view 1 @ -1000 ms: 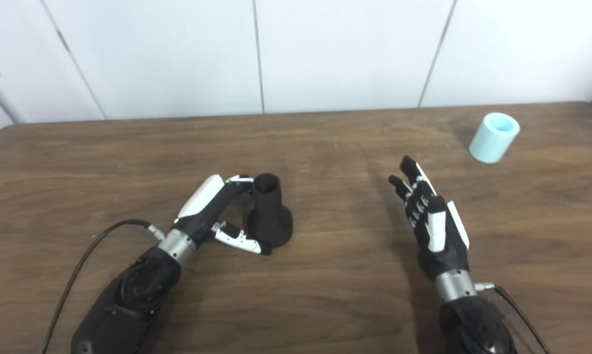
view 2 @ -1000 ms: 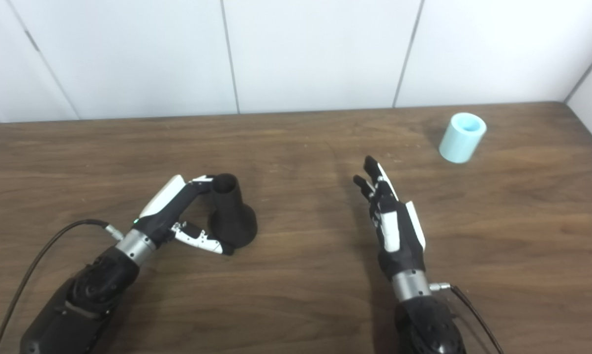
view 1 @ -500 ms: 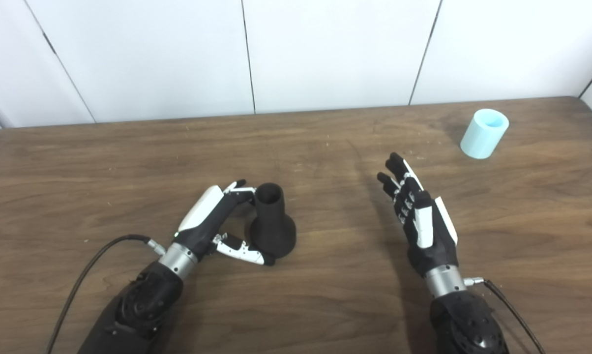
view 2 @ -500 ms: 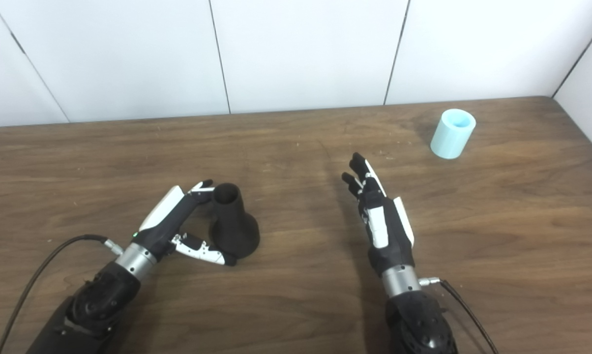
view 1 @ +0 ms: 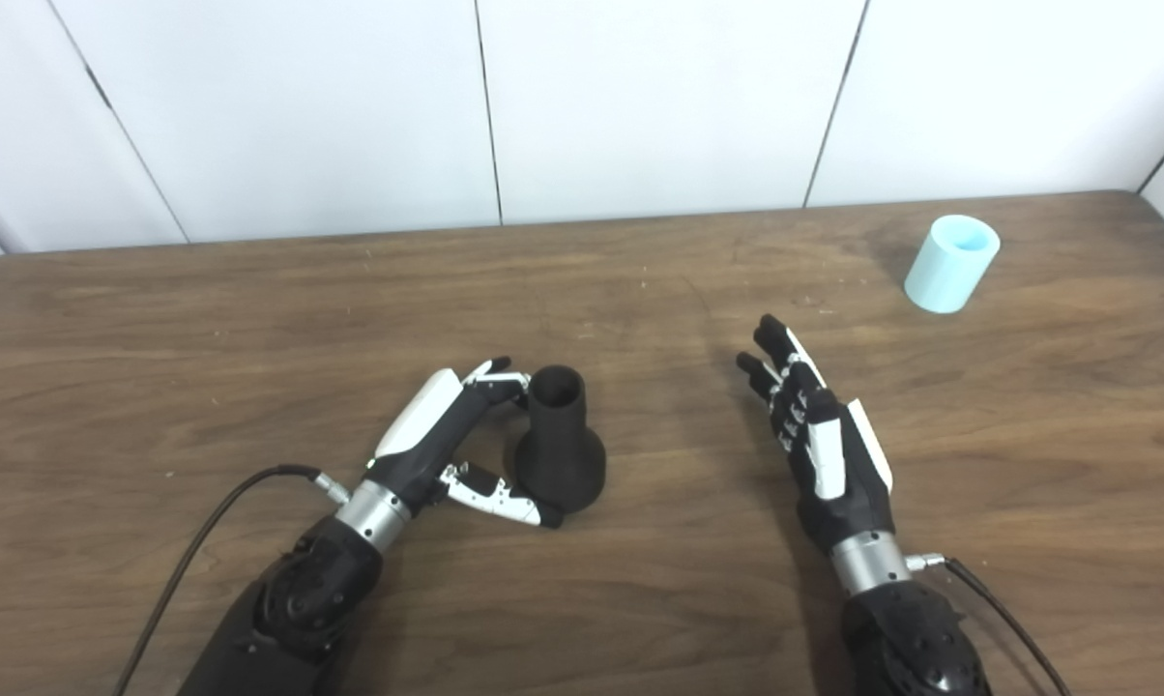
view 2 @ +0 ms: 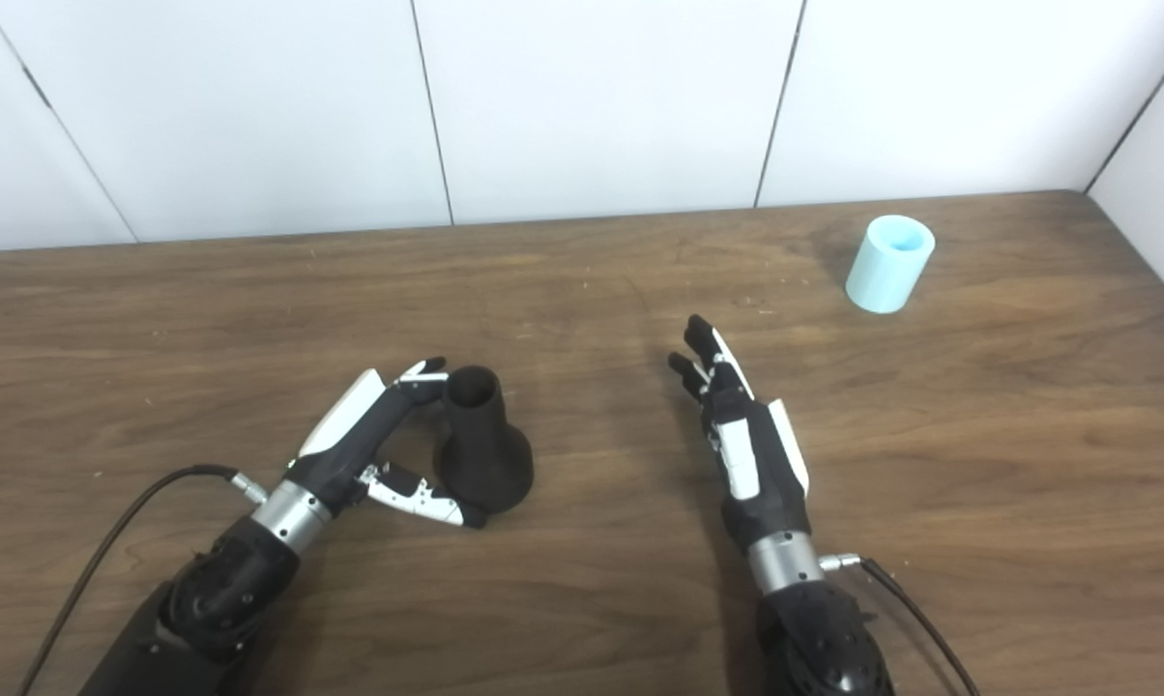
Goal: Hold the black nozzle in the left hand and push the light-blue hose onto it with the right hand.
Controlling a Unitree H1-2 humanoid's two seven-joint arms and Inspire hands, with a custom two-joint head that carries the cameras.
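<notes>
- Left eye view: the fingers (view 1: 505, 375) of the left hand (view 1: 442, 445) are seen spread, curled beside the black nozzle (view 1: 560, 440); whether they touch it cannot be told.
- The nozzle is stood upright on the desk (view 1: 157, 367), wide base down.
- The right hand (view 1: 824, 449) is held open, fingers straight, empty.
- The light-blue hose (view 1: 951, 264) is seen far right, well apart.

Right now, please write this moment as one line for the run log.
left robot hand: partly closed around black nozzle, upright on table | right robot hand: open, empty | light-blue hose: standing apart, far right
</notes>
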